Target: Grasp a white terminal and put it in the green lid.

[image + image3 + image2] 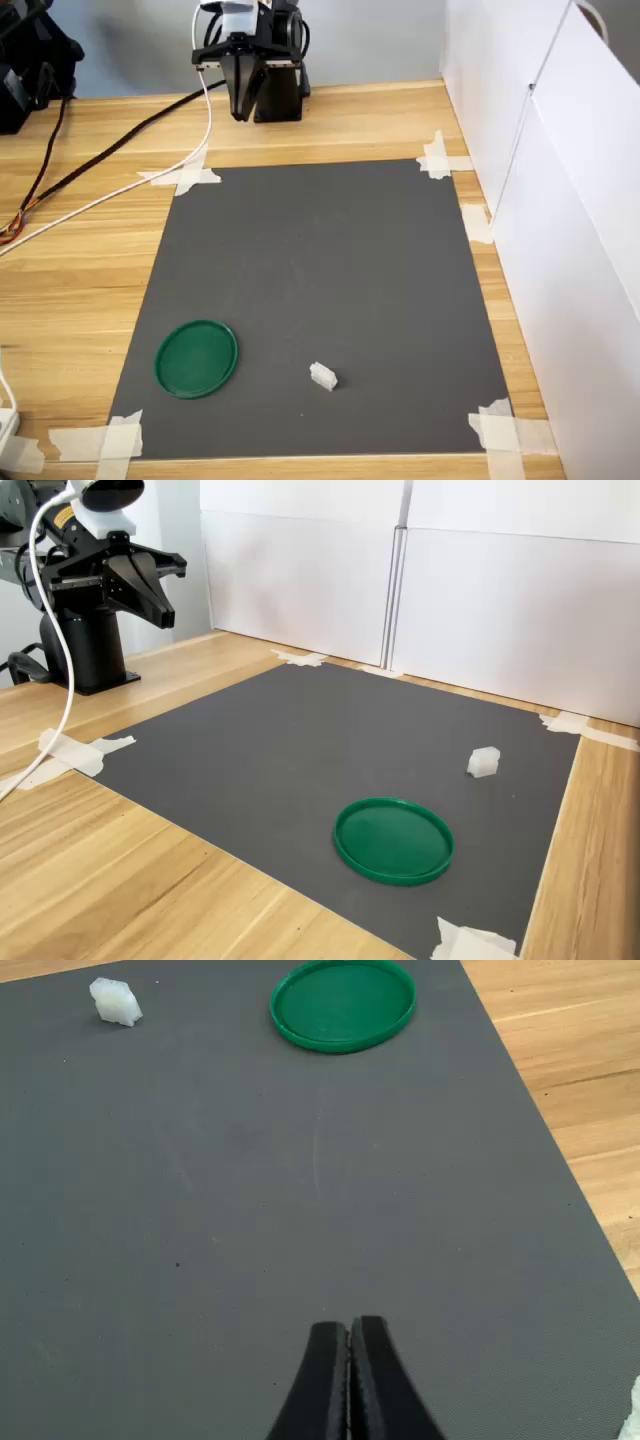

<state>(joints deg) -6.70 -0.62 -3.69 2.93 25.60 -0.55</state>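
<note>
Lid (196, 358) and terminal (322, 376) on the mat (320, 280) — terminal at the first exterior view's right, apart

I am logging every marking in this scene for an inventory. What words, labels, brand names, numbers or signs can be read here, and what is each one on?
No readable text in any view.
A yellow label on the arm in the second exterior view: too small and blurred to read.
The green lid, the white terminal, the grey mat, the tape strips and the white panels: no markings visible.
</note>
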